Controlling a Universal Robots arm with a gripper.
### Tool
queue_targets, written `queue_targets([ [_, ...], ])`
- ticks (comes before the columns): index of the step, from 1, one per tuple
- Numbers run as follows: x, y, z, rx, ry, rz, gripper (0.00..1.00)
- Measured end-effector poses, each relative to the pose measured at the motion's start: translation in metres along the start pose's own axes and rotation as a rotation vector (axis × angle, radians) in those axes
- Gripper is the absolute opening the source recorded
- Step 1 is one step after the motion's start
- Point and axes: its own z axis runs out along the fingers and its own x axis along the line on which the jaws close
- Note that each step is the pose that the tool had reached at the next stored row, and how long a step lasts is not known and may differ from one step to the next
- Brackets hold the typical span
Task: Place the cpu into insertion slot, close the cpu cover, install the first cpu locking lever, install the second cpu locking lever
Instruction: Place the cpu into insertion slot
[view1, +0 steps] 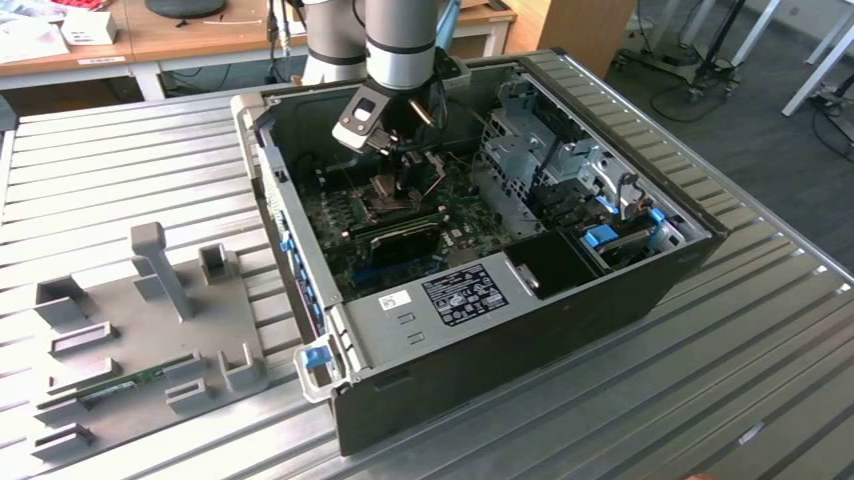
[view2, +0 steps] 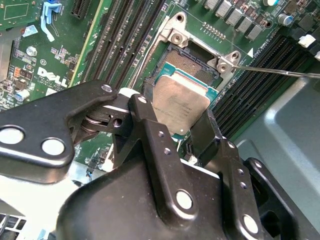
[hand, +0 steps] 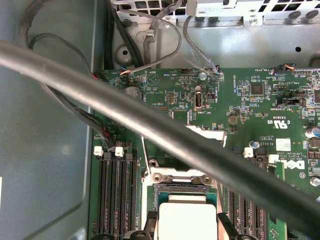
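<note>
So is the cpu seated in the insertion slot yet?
Not seated: the gripper holds the cpu offset over the insertion slot, whose contacts show.

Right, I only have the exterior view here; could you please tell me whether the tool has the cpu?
Observer: Yes. In the second wrist view the tool is shut on the cpu, with its fingers on two opposite sides.
Operator: Thank you. Is it over the insertion slot?
Observer: It is. Part of the insertion slot contact field lies bare beyond the cpu's edge. The cpu is not seated.
Operator: And how do the levers stand?
Observer: One thin locking lever sticks out away from the slot's corner and does not lie along its rim.
</note>
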Motion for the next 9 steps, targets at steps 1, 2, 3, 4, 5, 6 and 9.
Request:
queue_targets([
  [1,0.0,0.0,0.0,0.0001,-0.0002,0.0,0.54],
  [2,0.0,0.0,0.0004,-0.0001,0.0001,0.0,0.54],
  [3,0.0,-0.0002,0.0009,-0.0002,0.0003,0.0,0.54],
  [4,0.0,-0.0004,0.0015,-0.0002,0.0002,0.0,0.54],
  [5,0.0,-0.0006,0.0021,-0.0001,0.0001,0.0,0.54],
  [6,0.0,-0.0008,0.0028,0.0,0.0001,0.0,0.54],
  [9,-0.0001,-0.0021,0.0044,0.0002,0.0,0.0,0.54],
])
